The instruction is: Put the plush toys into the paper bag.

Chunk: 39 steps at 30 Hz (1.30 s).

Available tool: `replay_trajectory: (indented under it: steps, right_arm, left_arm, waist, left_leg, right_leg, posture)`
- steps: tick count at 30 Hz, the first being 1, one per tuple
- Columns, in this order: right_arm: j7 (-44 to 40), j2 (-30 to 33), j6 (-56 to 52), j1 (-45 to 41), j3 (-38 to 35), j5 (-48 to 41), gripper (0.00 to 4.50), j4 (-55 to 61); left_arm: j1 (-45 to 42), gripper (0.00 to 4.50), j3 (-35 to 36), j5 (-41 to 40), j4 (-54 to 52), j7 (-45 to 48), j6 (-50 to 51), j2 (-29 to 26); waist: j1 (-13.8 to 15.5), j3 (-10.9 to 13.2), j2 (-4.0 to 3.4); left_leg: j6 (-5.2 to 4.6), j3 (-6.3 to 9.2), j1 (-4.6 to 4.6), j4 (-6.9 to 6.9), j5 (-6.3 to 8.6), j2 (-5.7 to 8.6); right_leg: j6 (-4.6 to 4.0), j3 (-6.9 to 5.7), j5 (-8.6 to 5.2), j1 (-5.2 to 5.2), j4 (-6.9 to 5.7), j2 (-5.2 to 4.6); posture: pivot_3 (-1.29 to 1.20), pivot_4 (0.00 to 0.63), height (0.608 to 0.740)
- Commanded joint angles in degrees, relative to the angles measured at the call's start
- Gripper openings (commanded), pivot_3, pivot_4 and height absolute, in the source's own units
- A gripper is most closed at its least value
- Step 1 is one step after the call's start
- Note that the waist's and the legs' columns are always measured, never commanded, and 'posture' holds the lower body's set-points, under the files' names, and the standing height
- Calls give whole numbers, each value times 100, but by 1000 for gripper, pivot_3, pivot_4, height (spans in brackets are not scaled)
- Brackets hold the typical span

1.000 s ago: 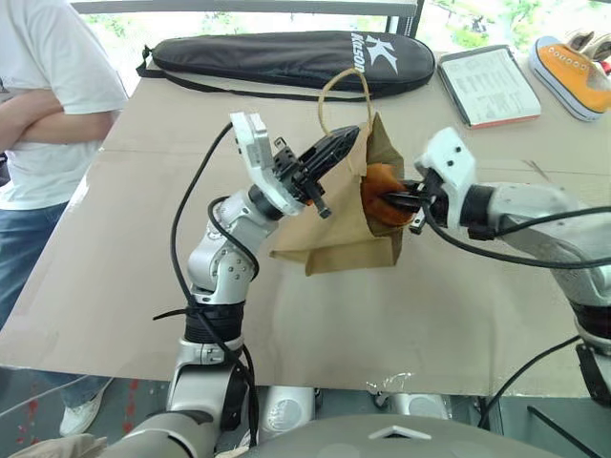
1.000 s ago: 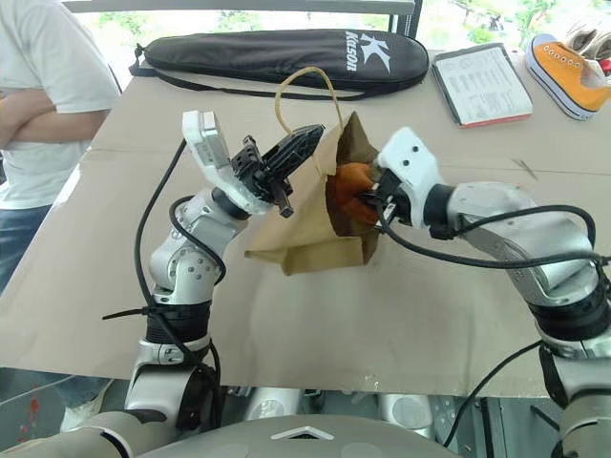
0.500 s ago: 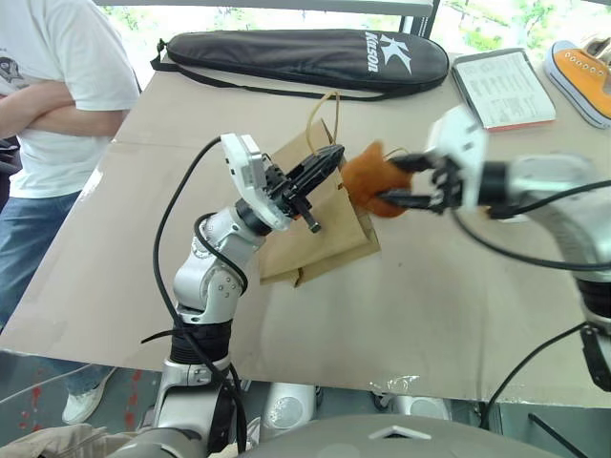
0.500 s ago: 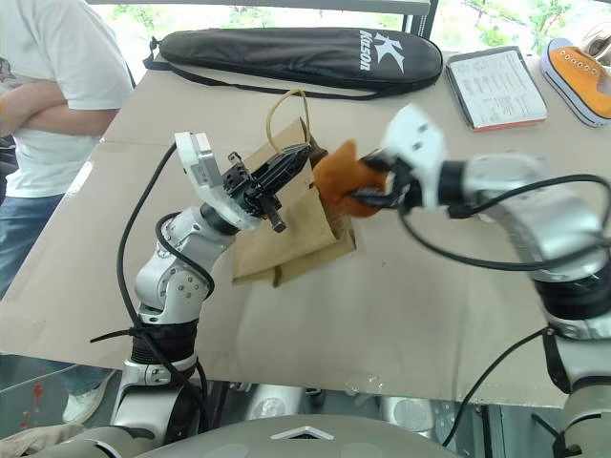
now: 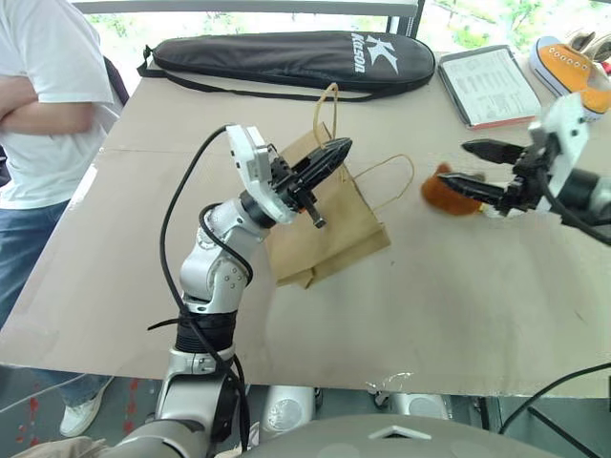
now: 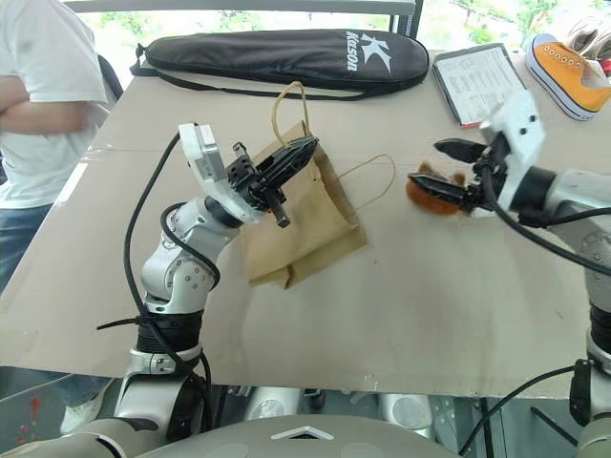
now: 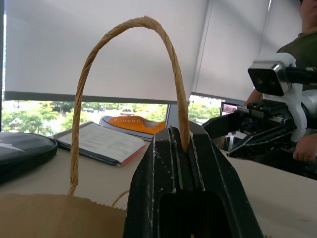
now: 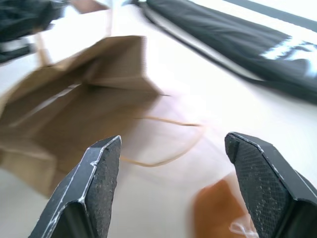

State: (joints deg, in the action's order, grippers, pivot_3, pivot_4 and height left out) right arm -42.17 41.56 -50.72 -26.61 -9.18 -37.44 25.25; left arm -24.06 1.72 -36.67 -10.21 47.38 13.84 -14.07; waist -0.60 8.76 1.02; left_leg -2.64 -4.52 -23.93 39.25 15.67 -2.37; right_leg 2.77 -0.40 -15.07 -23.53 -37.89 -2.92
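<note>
One cardboard-covered table (image 5: 449,296) before bright windows (image 7: 99,49).

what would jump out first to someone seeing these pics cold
The brown paper bag, lifted off the table by one cord handle pinched in the left tool, sits in the middle. To its right, the orange-brown plush toy lies outside the bag, beside the wide-open right tool. Along the table's far edge lie a long black racket case and an orange sneaker.

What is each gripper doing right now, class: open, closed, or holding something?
Left gripper: shut on the paper bag handle.
Right gripper: open, holding nothing; orange plush toy beside it.
</note>
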Motion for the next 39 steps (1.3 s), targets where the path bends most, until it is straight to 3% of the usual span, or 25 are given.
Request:
replay_trajectory:
  steps: [1,4,13,24,26,31,39]
  right_arm:
    - [113,-419,157,-261,562,-2,3380,139]
    - [229,-448,588,-353,991,689,3380,-259]
    - [203,252,1501,-308,1194,1972,3380,-1214]
    - [603,-440,1939,-2165,2382,3814,3380,-5019]
    - [488,-500,2049,-2306,2470,3936,2534,-5320]
    - [123,-293,1855,-1947,1967,3612,88,-4471]
    - [326,-385,195,-871,-756,1446,33,-1468]
  left_arm:
    - [-156,0,-23,-210,-263,92,55,25]
    - [-138,0,-80,-64,-310,184,33,-130]
    - [69,0,64,-26,-440,85,19,-419]
    - [-362,0,96,-115,-386,439,115,-861]
    - [-538,0,131,-164,-300,571,151,-970]
    - [-1022,0,180,-281,81,1071,203,-1205]
    - [-1449,0,-39,-152,705,1724,-33,-991]
  waist:
    - [-1,0,0]
    - [29,0,0]
    - [122,0,0]
    - [6,2,-2]
    - [17,2,-3]
    - [15,2,-3]
    - [37,6,-9]
  left_leg:
    - [0,0,0,1,0,0]
    - [1,1,-1,1,-1,3]
    - [1,-7,-2,3,-1,9]
    - [3,-21,7,-2,-2,7]
    - [3,-18,5,-4,-2,6]
    - [3,-20,3,-3,-2,7]
    - [4,-16,0,-2,-2,5]
  right_leg:
    - [0,0,0,0,-1,-1]
    - [0,0,0,0,0,-3]
    - [1,4,0,0,4,-10]
    - [1,15,0,-4,-1,-1]
    - [1,12,0,-3,2,-3]
    - [2,12,0,-3,3,-7]
    - [2,8,0,-3,0,-8]
  posture:
    - [0,150,740]
    - [0,150,740]
    - [0,150,740]
    - [0,150,740]
    - [0,150,740]
    - [0,150,740]
    - [0,150,740]
